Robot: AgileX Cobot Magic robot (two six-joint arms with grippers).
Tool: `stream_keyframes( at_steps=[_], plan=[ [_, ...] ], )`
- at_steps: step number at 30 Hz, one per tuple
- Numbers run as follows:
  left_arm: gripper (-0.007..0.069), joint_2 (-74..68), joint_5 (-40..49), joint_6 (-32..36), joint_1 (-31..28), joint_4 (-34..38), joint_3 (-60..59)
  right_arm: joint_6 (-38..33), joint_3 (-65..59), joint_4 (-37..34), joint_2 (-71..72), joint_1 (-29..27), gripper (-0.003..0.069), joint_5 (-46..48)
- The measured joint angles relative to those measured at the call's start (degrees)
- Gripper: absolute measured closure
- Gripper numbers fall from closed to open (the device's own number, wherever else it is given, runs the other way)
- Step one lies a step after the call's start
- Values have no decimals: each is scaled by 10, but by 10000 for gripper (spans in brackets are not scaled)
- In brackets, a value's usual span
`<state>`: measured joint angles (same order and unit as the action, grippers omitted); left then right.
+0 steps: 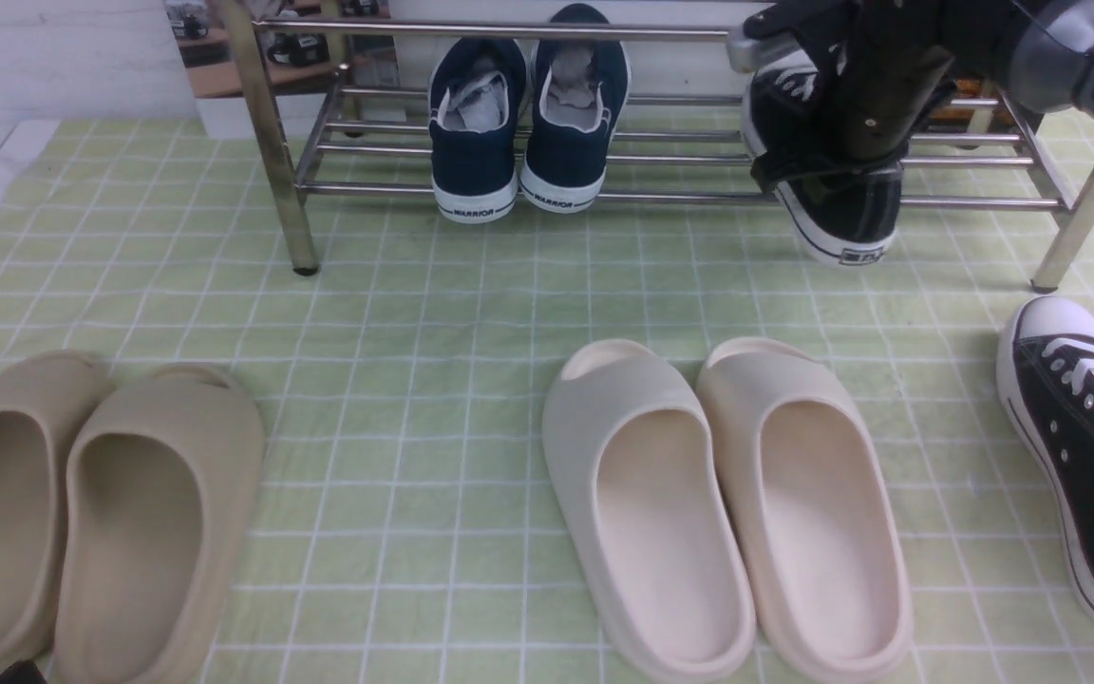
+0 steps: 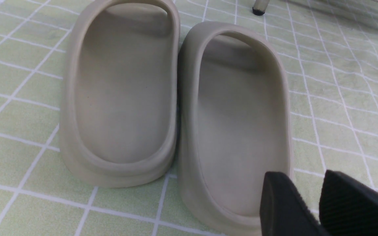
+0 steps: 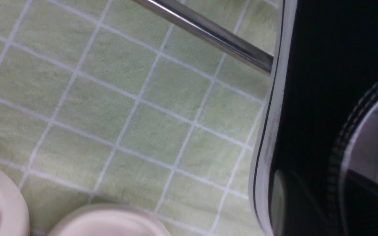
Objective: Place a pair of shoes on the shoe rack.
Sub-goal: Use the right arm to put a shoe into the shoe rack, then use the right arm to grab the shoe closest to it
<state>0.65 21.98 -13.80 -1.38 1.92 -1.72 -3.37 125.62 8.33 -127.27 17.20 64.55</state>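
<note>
Pale-green checked cloth (image 1: 433, 313) beneath chrome rack (image 1: 267, 142)

Two black sneakers (image 1: 853, 224), two navy sneakers (image 1: 475, 163), four slides (image 1: 653, 494), one rack (image 1: 265, 123).

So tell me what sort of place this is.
Likely a staged test bench, not a home hallway: a chrome shoe rack and loose foam slides sit on a green checked cloth.

We find the shoe rack (image 1: 269, 142) at the back of the worktop (image 1: 414, 313), with a pair of sneakers (image 1: 566, 142) on its lower shelf left of centre and a single sneaker (image 1: 851, 223) at its right end, heel overhanging the front bar. Its mate (image 1: 1088, 446) lies on the worktop before the rack's right front leg. Nearer us sit a left slide pair (image 1: 148, 522) and a centre slide pair (image 1: 651, 503).
</note>
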Motion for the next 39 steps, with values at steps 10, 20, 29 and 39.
stream_keyframes(
  at_steps=[10,20,29,39],
  plan=[
    [417,0,0,0,0,0,0,0,36,-4,56,-1,220,69],
    [407,0,0,0,0,0,0,4,-185,-48,298,-1,215,69],
    [397,0,0,0,0,0,0,95,-582,-3,490,-1,215,36],
    [386,0,0,0,0,0,0,230,-744,100,478,-3,214,-104]
  ],
)
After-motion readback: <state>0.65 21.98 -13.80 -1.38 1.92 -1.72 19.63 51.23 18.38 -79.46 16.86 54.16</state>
